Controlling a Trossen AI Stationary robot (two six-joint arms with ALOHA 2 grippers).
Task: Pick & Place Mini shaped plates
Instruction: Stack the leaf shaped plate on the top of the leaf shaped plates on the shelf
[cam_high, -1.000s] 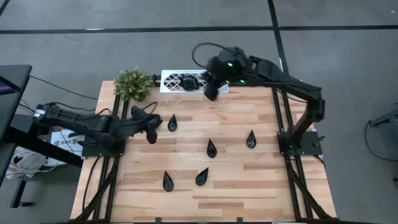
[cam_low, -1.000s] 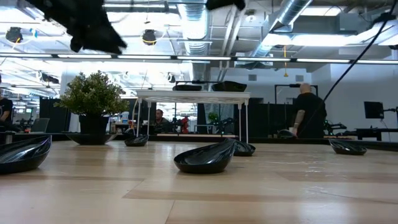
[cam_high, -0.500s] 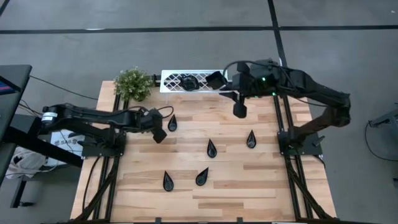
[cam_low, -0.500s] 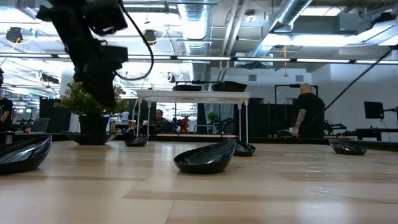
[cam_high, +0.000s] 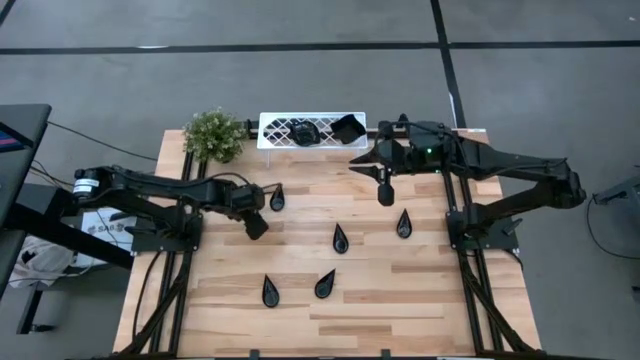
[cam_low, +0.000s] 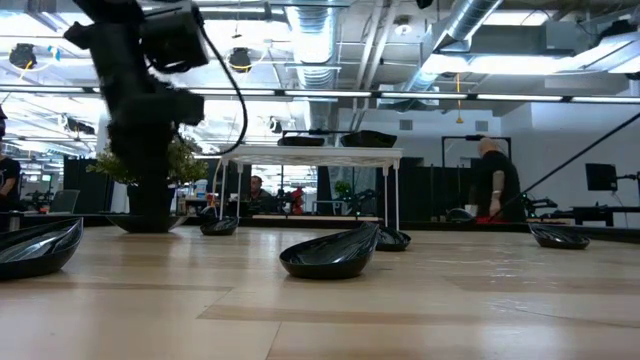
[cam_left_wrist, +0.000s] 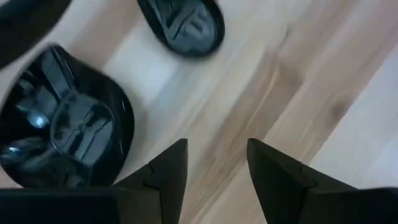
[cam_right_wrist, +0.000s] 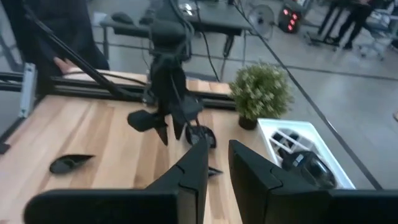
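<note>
Six glossy black teardrop plates lie on the wooden table (cam_high: 420, 300): one (cam_high: 277, 197) near the left gripper, others at the middle (cam_high: 340, 238), right (cam_high: 403, 223) and near side (cam_high: 268, 291) (cam_high: 324, 284). Two more plates (cam_high: 305, 130) (cam_high: 347, 128) lie on the white lattice tray (cam_high: 275, 128). My left gripper (cam_high: 255, 225) is open and empty, low over the wood just beside a plate (cam_left_wrist: 62, 130), with another (cam_left_wrist: 183, 25) farther off. My right gripper (cam_high: 385, 190) hangs empty above the table, its fingers (cam_right_wrist: 193, 168) a narrow gap apart.
A small green potted plant (cam_high: 213, 135) stands at the far left corner beside the tray. In the low view the tray (cam_low: 310, 155) stands raised on legs behind the plates. A person (cam_low: 495, 180) stands in the room beyond. Bare wood lies along the near edge.
My left gripper has come down close to the wood beside a plate. My right gripper has left the tray's right end and gone toward the near right; a plate now shows lying on the tray there.
</note>
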